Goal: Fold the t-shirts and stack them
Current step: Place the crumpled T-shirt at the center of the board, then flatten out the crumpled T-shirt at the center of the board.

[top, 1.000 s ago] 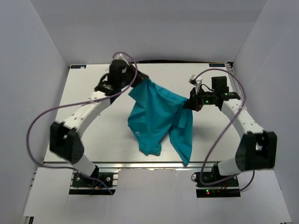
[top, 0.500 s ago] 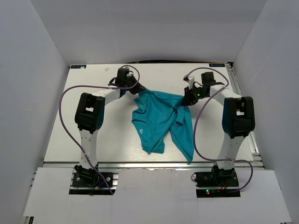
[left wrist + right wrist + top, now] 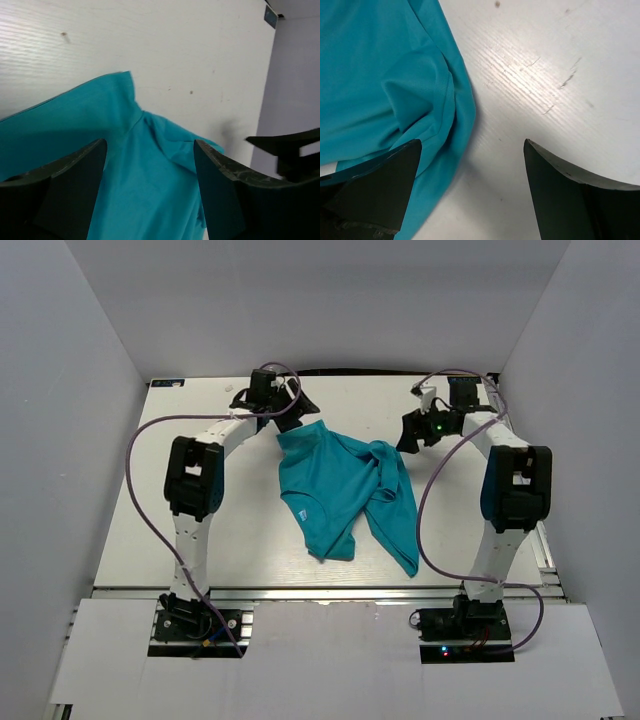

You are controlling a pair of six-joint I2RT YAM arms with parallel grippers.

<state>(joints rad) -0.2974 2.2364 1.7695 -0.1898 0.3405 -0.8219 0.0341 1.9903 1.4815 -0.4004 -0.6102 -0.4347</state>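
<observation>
The t-shirt (image 3: 335, 485) lies in a crumpled heap on the white table (image 3: 240, 540), near the middle and a bit toward the near side. It is teal all over. One long part runs toward the near edge. The top right part is bunched into folds.

Grey walls (image 3: 80, 340) stand around the table on three sides.

We see the left arm (image 3: 192, 475) and the right arm (image 3: 512, 485) both reach far out over the table. A purple cable (image 3: 135, 470) loops beside each arm.

The left gripper (image 3: 296, 406) is at the shirt's far left corner. Its fingers are spread wide and hold nothing. In its own camera the cloth lies under the gap. The right gripper (image 3: 408, 432) is just beside the bunched part. It is spread wide too, with only cloth and bare table under it. We cannot tell if any finger touches the cloth.

A small blue sticker (image 3: 270, 16) sits at the far edge of the table. A tiny pale tag (image 3: 298, 511) shows on the shirt's left side. Both are too small for us to read.

Nothing but the shirt lies on the table between the two arms.
</observation>
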